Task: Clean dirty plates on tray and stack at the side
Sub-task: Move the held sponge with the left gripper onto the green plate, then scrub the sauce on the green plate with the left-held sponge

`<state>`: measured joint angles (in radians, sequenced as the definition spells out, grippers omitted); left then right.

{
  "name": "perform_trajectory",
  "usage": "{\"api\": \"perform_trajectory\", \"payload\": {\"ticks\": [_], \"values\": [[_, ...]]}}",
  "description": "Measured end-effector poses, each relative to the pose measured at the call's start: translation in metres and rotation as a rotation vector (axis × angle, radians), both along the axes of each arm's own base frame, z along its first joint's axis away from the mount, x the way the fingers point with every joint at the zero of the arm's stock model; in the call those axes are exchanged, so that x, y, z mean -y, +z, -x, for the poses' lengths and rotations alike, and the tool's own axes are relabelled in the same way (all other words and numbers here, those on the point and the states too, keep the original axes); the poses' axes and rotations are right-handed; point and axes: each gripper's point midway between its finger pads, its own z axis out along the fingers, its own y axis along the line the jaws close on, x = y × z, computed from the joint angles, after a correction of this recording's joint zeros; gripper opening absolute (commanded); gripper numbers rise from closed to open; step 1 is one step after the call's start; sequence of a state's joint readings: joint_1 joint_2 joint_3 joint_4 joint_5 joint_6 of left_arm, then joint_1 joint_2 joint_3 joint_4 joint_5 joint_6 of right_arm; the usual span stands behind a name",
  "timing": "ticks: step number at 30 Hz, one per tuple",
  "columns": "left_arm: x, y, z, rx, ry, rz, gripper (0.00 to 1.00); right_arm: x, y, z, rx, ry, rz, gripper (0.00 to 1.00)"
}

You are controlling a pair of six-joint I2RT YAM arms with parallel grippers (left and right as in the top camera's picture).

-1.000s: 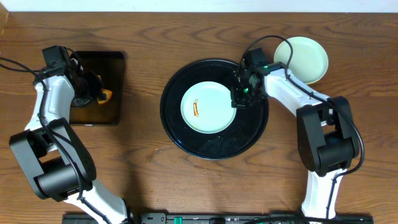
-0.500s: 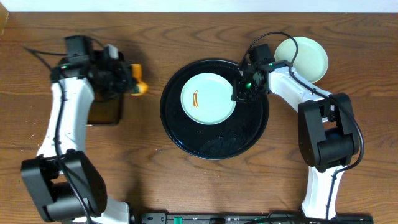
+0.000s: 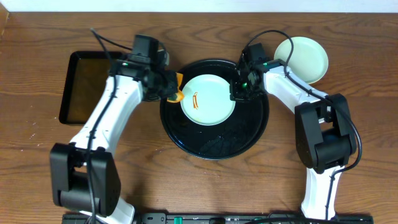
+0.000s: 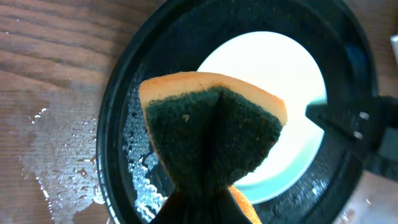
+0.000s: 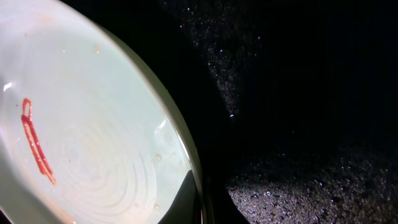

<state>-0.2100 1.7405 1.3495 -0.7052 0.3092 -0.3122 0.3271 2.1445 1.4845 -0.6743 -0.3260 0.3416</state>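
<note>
Wood table [image 3: 37,155], black tray [image 3: 214,146]: left gripper [image 3: 175,92] clamps sponge [image 4: 211,124] over its left rim, right gripper [image 3: 239,93] pinches plate [image 3: 208,102] inside.

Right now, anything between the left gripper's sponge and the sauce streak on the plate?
Nothing visible. The orange, green-faced sponge is at the left rim of the pale mint round plate; its orange streak lies bare alongside.

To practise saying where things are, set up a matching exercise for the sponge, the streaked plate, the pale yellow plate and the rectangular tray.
Things:
1 sponge
2 streaked plate
3 pale yellow plate
4 rectangular tray

Places:
A on the table, right of the round tray
B in the left gripper
C far left of the table
D on the round tray

Pairs: 1-B, 2-D, 3-A, 4-C
</note>
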Motion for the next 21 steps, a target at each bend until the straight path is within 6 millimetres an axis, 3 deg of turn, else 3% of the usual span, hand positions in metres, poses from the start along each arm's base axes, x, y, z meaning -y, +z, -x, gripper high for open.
{"api": "perform_trajectory", "payload": {"ticks": [10, 14, 21], "values": [[0.035, -0.05, -0.002, -0.091, 0.051, -0.022, 0.08, -0.002, 0.0, 0.0, 0.025, 0.01, 0.081, 0.01], [0.069, -0.051, 0.002, -0.072, 0.026, -0.003, 0.08, -0.002, 0.0, 0.0, 0.027, 0.007, 0.095, 0.01], [0.087, -0.052, 0.0, -0.024, 0.129, -0.048, 0.08, -0.002, 0.0, 0.001, 0.027, 0.005, 0.101, 0.01]]}}
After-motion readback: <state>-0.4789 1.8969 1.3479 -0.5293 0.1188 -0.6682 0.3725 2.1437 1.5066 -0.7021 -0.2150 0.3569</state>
